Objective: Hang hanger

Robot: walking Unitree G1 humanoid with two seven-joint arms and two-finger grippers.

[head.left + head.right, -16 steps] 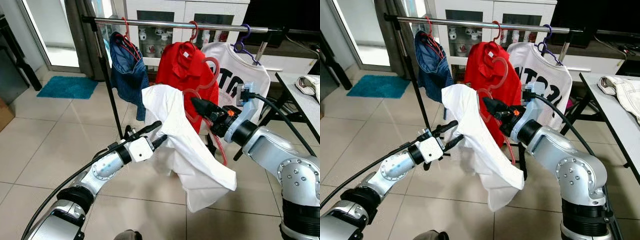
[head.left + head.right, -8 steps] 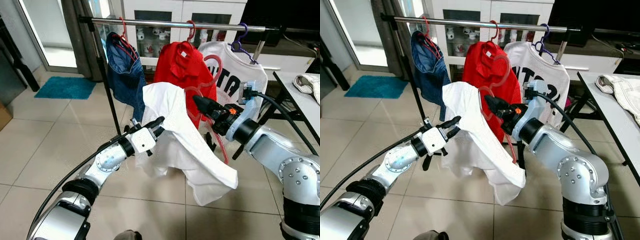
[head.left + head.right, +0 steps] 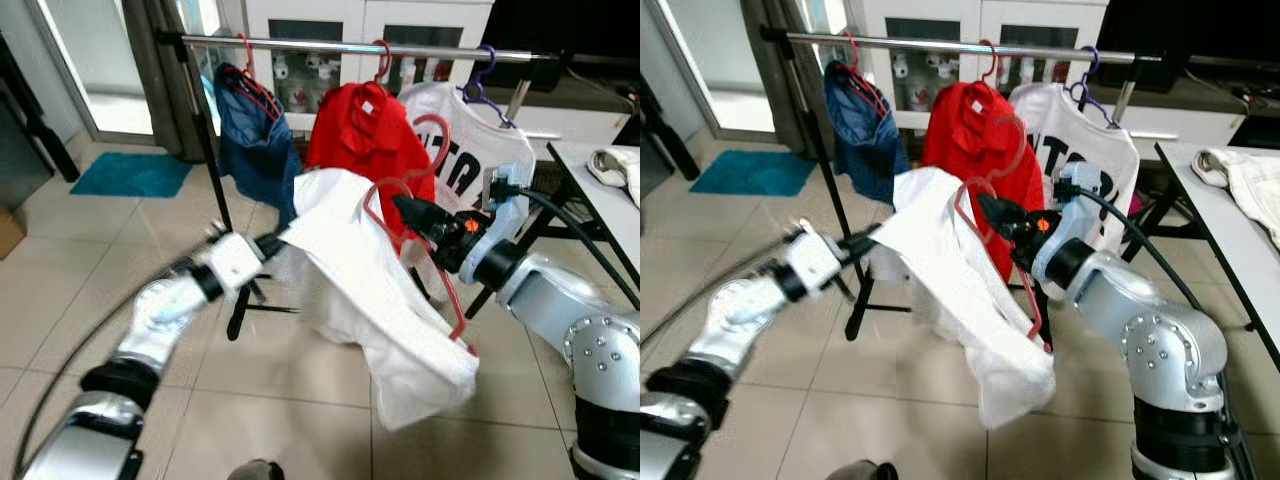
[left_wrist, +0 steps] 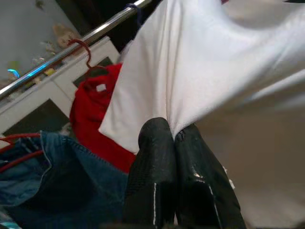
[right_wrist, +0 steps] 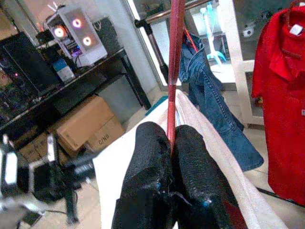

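A white shirt point(image 3: 355, 270) hangs on a red hanger point(image 3: 415, 190) in front of the clothes rail point(image 3: 330, 45). My right gripper point(image 3: 412, 213) is shut on the red hanger point(image 5: 174, 62), holding it below the rail with its hook pointing up. My left gripper point(image 3: 272, 243) is shut on the shirt's left edge point(image 4: 190, 81) and pulls the cloth out to the left. The rail carries a blue denim garment point(image 3: 255, 135), a red shirt point(image 3: 370, 140) and a white printed shirt point(image 3: 480, 160), each on its own hanger.
The rack's black upright point(image 3: 210, 170) stands just behind my left arm. A table point(image 3: 600, 190) with a pale garment point(image 3: 615, 165) is at the right. White cabinets line the back wall and a teal mat point(image 3: 130, 175) lies on the tiled floor at left.
My left gripper has closed on the shirt's edge and drawn it leftward, stretching the cloth. The right gripper with the hanger has shifted slightly right.
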